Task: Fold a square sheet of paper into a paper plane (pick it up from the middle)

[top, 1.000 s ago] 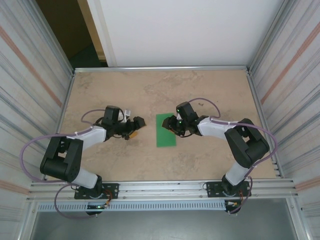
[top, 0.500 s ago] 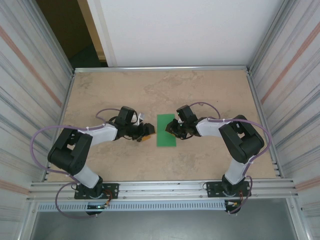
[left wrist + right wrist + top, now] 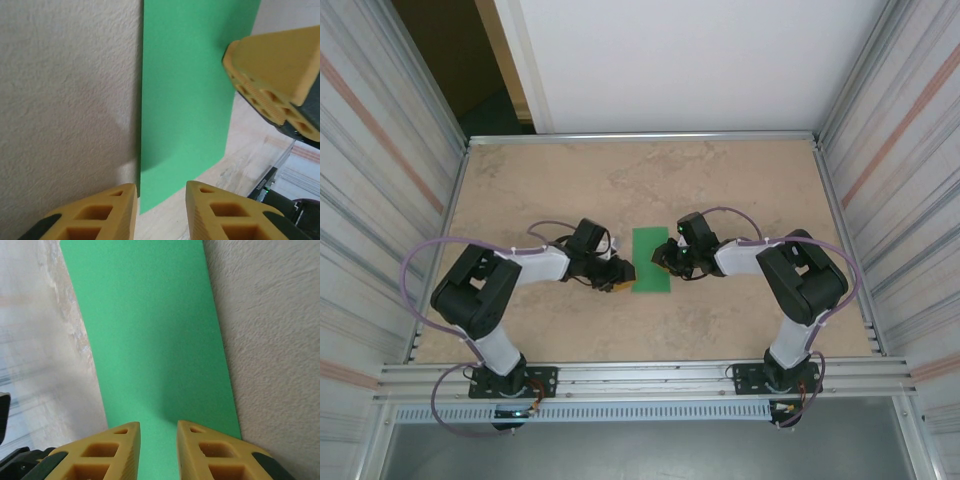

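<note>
Left hand (image 3: 161, 194) & right hand (image 3: 158, 427) are held narrowly open, nothing gripped. Paper (image 3: 652, 261) is laid flat on counter (image 3: 740, 185) btwn them as a narrow rectangle, an edge just under each one's tips. One fold is judged done; nose & wing folds left.

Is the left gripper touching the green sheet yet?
Cannot tell. In the left wrist view the green sheet's near corner runs into the gap between the left gripper's fingers, but contact is not shown. The top view is too small to settle it.
</note>
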Controlling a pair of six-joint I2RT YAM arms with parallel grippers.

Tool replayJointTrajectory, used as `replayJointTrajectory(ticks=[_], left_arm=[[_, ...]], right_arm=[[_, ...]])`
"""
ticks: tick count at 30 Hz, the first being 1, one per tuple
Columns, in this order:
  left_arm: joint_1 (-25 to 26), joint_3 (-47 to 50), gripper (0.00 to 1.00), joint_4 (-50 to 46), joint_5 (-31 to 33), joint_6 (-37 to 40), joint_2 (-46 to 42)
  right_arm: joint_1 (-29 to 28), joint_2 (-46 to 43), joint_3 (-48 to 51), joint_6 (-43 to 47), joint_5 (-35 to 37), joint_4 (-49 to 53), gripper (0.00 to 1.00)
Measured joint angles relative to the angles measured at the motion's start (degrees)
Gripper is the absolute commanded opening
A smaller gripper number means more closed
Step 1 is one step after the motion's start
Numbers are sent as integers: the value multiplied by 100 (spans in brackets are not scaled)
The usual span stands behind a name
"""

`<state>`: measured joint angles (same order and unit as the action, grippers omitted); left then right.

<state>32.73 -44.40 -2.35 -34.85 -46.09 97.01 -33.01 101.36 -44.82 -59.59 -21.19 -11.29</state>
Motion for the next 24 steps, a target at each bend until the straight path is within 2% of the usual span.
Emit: replayJointTrajectory(ticks=[16, 24], left_arm=[[39, -302, 37, -68, -72, 26, 297], [-31, -627, 36, -63, -68, 81, 376]], right_arm=[[92, 109, 136, -125, -330, -514, 26], [125, 109, 199, -149, -400, -647, 26]])
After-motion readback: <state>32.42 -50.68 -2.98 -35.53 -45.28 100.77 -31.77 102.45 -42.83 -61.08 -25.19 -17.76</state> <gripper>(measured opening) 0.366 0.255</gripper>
